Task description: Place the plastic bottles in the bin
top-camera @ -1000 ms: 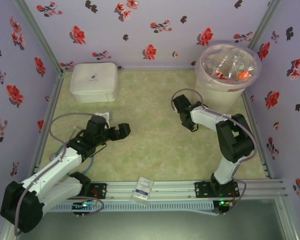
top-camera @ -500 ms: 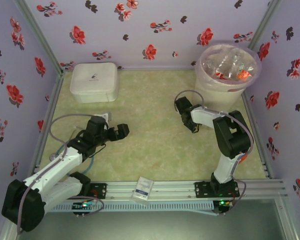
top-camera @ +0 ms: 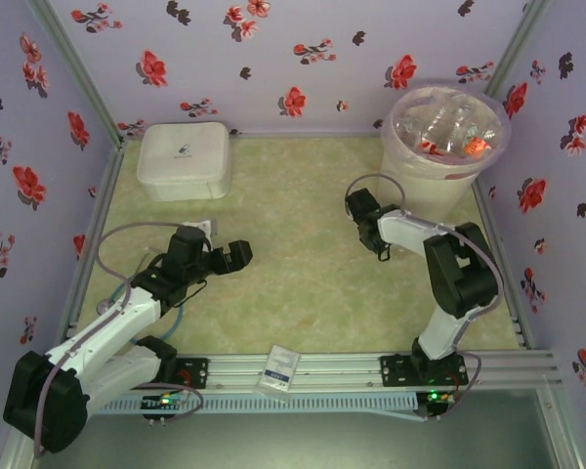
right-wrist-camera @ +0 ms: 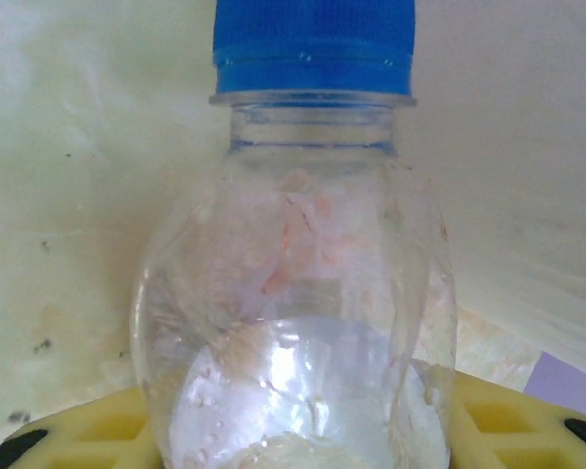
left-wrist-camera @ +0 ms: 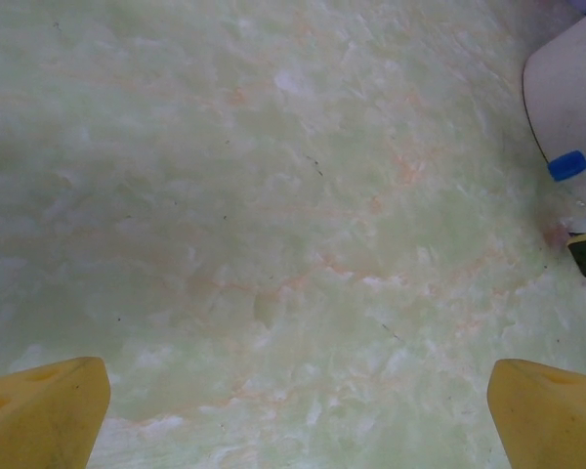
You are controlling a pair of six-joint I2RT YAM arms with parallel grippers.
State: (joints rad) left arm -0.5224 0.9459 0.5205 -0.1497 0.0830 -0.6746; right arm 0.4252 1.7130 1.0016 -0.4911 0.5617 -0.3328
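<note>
A clear plastic bottle [right-wrist-camera: 293,293] with a blue cap [right-wrist-camera: 313,44] lies between the yellow fingers [right-wrist-camera: 498,420] of my right gripper [right-wrist-camera: 293,435], which press on both its sides. That gripper [top-camera: 361,207] is low on the table just left of the bin [top-camera: 420,181], a large pale bucket holding several bottles [top-camera: 451,125]. The left wrist view shows the same blue cap [left-wrist-camera: 567,164] beside the bin wall [left-wrist-camera: 576,88]. My left gripper [top-camera: 240,254] hovers open over bare table at the left, with nothing between its fingers [left-wrist-camera: 44,410].
A flat white lidded box [top-camera: 184,159] sits at the back left. A small white card [top-camera: 281,368] lies on the front rail. Flowered walls close in the table on three sides. Green marbled surface stretches between the two arms.
My right gripper has closed around the blue-capped bottle and shifted slightly. The left arm has stayed still.
</note>
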